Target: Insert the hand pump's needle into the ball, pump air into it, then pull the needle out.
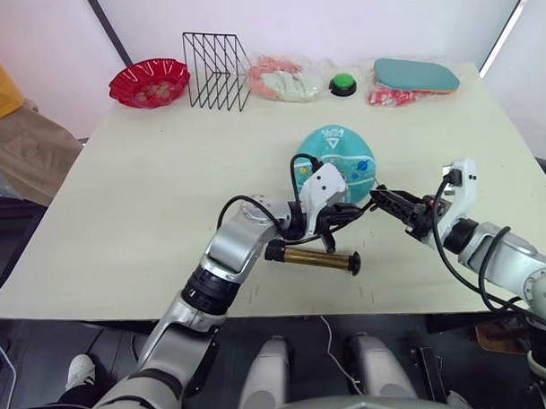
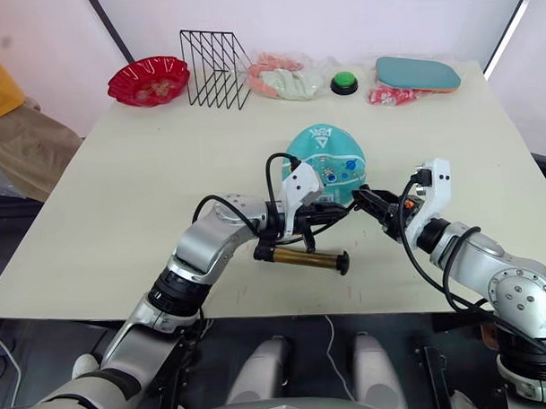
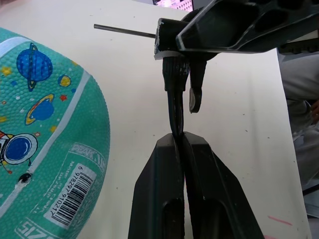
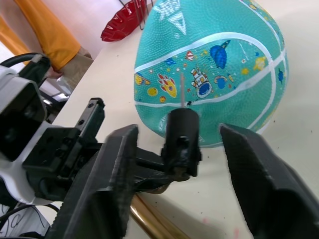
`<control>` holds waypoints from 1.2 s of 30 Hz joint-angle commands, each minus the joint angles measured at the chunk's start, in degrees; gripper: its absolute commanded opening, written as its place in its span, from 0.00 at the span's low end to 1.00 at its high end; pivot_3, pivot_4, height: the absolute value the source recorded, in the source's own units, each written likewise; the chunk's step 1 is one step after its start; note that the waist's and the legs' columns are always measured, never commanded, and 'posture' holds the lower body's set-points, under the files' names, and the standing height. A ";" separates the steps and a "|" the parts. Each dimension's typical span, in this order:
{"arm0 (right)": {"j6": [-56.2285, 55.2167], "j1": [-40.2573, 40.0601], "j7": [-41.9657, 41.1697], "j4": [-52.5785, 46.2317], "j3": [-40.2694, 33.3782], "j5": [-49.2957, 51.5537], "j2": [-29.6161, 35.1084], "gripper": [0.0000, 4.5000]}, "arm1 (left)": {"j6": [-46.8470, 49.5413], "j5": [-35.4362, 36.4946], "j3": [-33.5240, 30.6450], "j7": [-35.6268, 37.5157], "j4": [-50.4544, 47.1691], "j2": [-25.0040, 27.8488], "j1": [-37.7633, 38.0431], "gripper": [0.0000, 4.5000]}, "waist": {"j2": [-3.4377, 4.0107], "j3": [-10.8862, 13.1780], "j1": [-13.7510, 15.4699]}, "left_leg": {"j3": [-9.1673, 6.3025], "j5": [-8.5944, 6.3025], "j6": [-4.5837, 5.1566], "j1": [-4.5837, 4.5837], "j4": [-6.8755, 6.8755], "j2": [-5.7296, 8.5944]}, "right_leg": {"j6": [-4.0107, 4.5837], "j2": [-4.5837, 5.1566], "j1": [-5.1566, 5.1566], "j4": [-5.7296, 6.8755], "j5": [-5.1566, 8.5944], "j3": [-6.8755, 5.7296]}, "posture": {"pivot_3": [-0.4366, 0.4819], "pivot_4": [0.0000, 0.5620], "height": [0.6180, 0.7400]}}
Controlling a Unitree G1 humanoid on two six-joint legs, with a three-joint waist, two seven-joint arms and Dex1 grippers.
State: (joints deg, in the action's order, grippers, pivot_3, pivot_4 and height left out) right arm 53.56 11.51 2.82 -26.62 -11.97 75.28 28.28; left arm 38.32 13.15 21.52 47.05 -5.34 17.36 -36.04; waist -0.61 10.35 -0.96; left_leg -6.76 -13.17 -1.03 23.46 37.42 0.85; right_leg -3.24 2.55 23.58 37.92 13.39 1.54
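Both grippers meet just in front of the ball (image 1: 336,160), over the near part of the table (image 1: 147,182). Closed tight, the left gripper (image 3: 180,137) pinches the thin black hose (image 3: 174,112) a little behind the needle's fitting, its two fingers pressed together with only the hose between them. Partly open, the right gripper (image 4: 182,142) has a finger on either side of the black fitting (image 4: 182,139) and, as far as I can judge, neither finger touches it.

Risks from here: the needle (image 3: 124,31) is a thin bare pin, and in the left wrist view it points past the ball rather than at the small dark valve hole (image 3: 21,178) (which sits well to one side of the left gripper's tip). If the pin is pushed in off-line it could skid across the pebbled skin or bend. The hose is soft, so a grip this far back may let the fitting swing when the right gripper closes. A round ball may also roll away under a push.

The hand pump (image 1: 315,259) lies on the table just below the left gripper, bronze-gold barrel with black ends. The ball is teal with white seams, small space cartoons and a white barcode label (image 3: 75,194).
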 commanded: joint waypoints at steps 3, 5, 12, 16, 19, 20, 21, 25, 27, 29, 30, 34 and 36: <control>-0.66 0.91 -0.62 -1.34 -0.29 0.64 0.19 0.08 | -0.49 0.37 -0.56 -0.30 -2.72 -0.37 -0.07 0.00 | 0.00 0.00 0.00 | 0.02 0.00 0.00 -0.01 0.00 0.00 | 0.00 0.00 0.00 0.01 0.00 0.01 | 0.48 0.27 1.00; -0.64 0.95 -0.76 -1.34 -0.25 0.66 0.22 0.08 | -0.50 0.45 -0.70 -0.42 -2.69 -0.51 0.00 0.00 | 0.00 0.00 0.00 | 0.04 0.00 0.00 -0.02 0.00 -0.01 | 0.00 0.00 0.00 0.00 0.00 0.03 | 0.48 0.27 1.00; -1.01 2.50 -2.30 -1.35 0.52 -2.22 1.12 0.08 | -3.90 -1.27 -1.33 -3.18 -0.96 -1.67 0.37 0.00 | 0.00 0.00 0.01 | 0.08 0.00 0.00 -0.04 0.00 -0.01 | -0.01 0.00 0.00 0.00 -0.01 0.07 | 0.48 0.27 1.00; -1.19 3.01 -4.67 -1.81 1.17 -6.19 3.00 0.08 | -2.95 2.26 -4.94 -2.48 -0.71 -2.37 1.69 0.23 | 0.00 0.00 0.00 | 0.11 0.00 0.00 -0.05 0.00 -0.01 | -0.01 0.00 0.00 0.00 -0.01 0.08 | 0.48 0.27 1.00; -0.58 3.04 -5.41 -2.16 0.87 -7.59 4.55 0.08 | -2.63 3.95 -6.26 -1.12 -2.49 -1.55 2.76 0.54 | 0.00 0.00 -0.01 | 0.12 0.00 0.00 -0.06 -0.01 -0.02 | -0.01 -0.01 0.01 0.01 -0.01 0.08 | 0.48 0.27 1.00; -0.19 3.31 -5.67 -2.30 1.03 -8.27 5.28 0.08 | -2.53 4.61 -7.00 -0.77 -3.20 -1.03 3.15 0.64 | 0.00 0.00 -0.02 | 0.12 0.00 0.00 -0.06 -0.01 -0.03 | -0.01 -0.01 0.01 0.00 -0.01 0.08 | 0.48 0.27 1.00; 0.12 3.62 -6.09 -2.50 1.33 -9.17 6.14 0.08 | -2.41 5.22 -7.76 -0.45 -3.83 -0.45 3.50 0.73 | 0.00 0.00 -0.02 | 0.14 0.00 0.00 -0.06 -0.01 -0.03 | -0.01 -0.01 0.01 0.00 -0.01 0.09 | 0.48 0.27 1.00; -0.92 4.08 -9.41 -4.52 2.10 -13.88 9.98 0.08 | -1.07 7.85 -10.10 -0.01 -6.89 1.34 5.22 1.00 | 0.00 0.00 -0.02 | 0.16 0.00 0.00 -0.06 -0.01 -0.03 | -0.01 -0.01 0.01 0.00 -0.01 0.11 | 0.48 0.27 1.00; -0.63 6.92 -10.46 -6.46 4.84 -19.16 13.65 0.08 | 0.28 10.12 -12.96 1.15 -8.91 4.12 7.01 1.00 | 0.01 0.01 -0.08 | 0.15 0.00 0.00 -0.08 -0.01 -0.04 | -0.02 -0.01 0.00 0.00 0.00 0.10 | 0.48 0.27 1.00; -1.31 9.88 -13.72 -9.12 8.93 -25.49 18.88 0.08 | 1.57 12.66 -16.33 2.72 -10.93 7.51 9.18 1.00 | 0.04 0.03 -0.77 | 0.25 0.00 0.00 -0.10 -0.02 -0.06 | -0.02 -0.01 0.02 -0.01 -0.01 0.16 | 0.48 0.27 1.00; -0.34 11.13 -14.69 -9.86 10.28 -26.70 20.77 0.08 | 1.78 13.65 -17.50 3.51 -11.50 8.99 9.97 1.00 | 0.06 0.04 -0.93 | 0.26 0.00 0.00 -0.12 -0.03 -0.06 | -0.03 0.00 0.04 0.00 0.00 0.17 | 0.48 0.27 1.00; 3.70 14.96 -16.53 -12.65 13.44 -31.41 27.44 0.08 | 2.53 17.12 -21.45 5.36 -13.00 13.29 12.64 1.00 | 0.05 0.05 -0.77 | 0.17 0.00 0.00 -0.14 -0.09 -0.11 | -0.02 -0.02 0.02 -0.01 0.01 0.06 | 0.48 0.27 1.00; 5.79 17.50 -19.12 -12.91 13.64 -30.21 28.54 0.08 | 3.32 18.79 -23.23 5.69 -14.02 14.99 13.59 1.00 | 0.04 0.05 -0.82 | 0.19 0.00 0.00 -0.09 -0.06 -0.09 | -0.02 0.00 0.03 -0.06 0.01 0.08 | 0.48 0.27 1.00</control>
State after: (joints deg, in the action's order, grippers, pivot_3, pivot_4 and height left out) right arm 58.21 26.95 -14.56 -37.50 2.48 45.07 55.64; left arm 41.24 29.76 0.31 52.04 -16.51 31.53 -22.36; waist -0.57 10.41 -1.78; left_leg -6.53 -13.17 -1.03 23.38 37.36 0.76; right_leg -3.26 2.56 23.62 37.85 13.39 1.65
